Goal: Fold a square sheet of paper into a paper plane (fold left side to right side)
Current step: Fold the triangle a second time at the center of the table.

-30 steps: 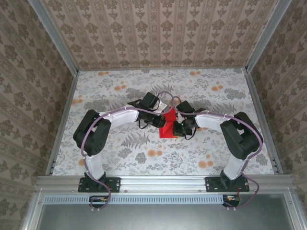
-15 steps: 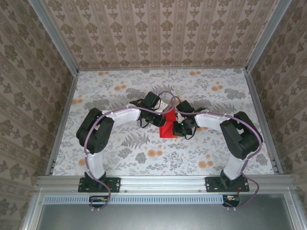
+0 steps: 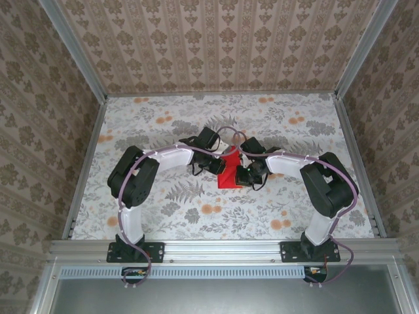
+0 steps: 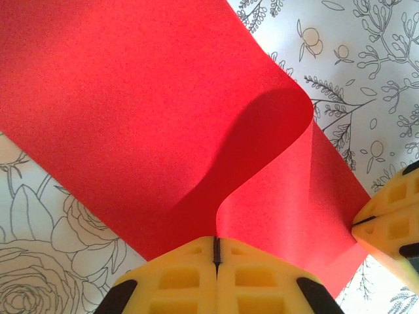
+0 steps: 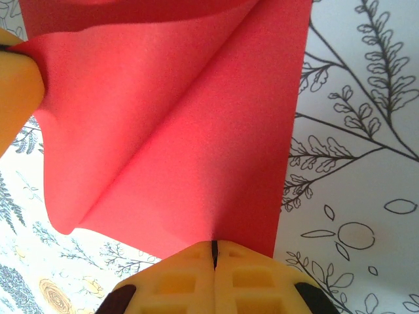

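- The square sheet of paper [image 3: 228,173] is seen at the middle of the table [image 3: 163,209], held between the two wrists where the arms meet.
- The paper is bright red, plain, matte and thin; no print is carried on it, unlike the flowered cloth beneath it.
- The sheet is not lying flat: in the left wrist view one part is spread wide over the table, while another part is curled up and over in a smooth, rounded bend, and a dark shadow is cast under that bend.
- In the right wrist view a soft ridge is seen running through the paper from the fingers up and to the right, with one straight edge of the sheet shown against the leaf pattern on the right.
- The left gripper [image 4: 215,247] is clenched, and an edge of the red paper is pinched in the thin slit between its yellow pads.
- The right gripper [image 5: 214,254] is likewise clenched on the paper, the sheet being nipped where its two yellow pads meet.
- The two grippers are placed near each other on the same sheet; each one's yellow finger is caught at the border of the other's wrist view, touching the paper.
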{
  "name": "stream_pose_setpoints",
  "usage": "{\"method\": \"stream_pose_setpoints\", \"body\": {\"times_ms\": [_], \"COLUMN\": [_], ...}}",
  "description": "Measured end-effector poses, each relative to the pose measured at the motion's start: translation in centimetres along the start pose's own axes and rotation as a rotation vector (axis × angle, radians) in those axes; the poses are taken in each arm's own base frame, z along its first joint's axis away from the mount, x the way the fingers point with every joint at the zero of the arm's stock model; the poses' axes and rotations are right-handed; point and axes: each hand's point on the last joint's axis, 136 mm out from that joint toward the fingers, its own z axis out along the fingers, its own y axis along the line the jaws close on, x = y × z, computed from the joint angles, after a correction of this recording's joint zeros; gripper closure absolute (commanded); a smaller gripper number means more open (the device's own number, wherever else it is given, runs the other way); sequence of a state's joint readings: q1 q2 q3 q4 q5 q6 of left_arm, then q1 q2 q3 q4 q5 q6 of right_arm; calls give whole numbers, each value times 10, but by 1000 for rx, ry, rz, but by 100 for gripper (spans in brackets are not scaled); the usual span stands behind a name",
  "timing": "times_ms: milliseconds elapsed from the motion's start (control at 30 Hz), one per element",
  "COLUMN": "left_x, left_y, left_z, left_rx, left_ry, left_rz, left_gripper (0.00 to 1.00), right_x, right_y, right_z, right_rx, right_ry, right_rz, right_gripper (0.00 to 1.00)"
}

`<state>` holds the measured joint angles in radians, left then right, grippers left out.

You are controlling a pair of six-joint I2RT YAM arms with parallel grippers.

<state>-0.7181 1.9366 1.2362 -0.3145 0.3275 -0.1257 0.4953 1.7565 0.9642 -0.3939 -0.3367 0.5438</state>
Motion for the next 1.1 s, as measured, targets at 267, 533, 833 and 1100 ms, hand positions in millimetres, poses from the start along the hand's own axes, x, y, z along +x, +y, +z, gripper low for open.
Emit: {"method": "stream_pose_setpoints", "body": {"times_ms": [267,533,833,1100], "left_x": [0,0,-1,3], "left_y": [4,6,7,9], "left_z": [0,0,0,4], "left_rx": [-19,-30,-38,-38], "left_ry": [-2,-3,-3,9], "left_rz": [-2,-2,-1,-5], "left_gripper": [100,100,100,100], "right_x": [0,0,0,0], "right_y": [0,0,0,0], "right_z": [0,0,0,0], "right_rx": [2,5,7,7], "right_ry": [3,8,13,16], "right_rz": [-3,-11,-9,-8], "right_gripper": [97,97,97,97]}}
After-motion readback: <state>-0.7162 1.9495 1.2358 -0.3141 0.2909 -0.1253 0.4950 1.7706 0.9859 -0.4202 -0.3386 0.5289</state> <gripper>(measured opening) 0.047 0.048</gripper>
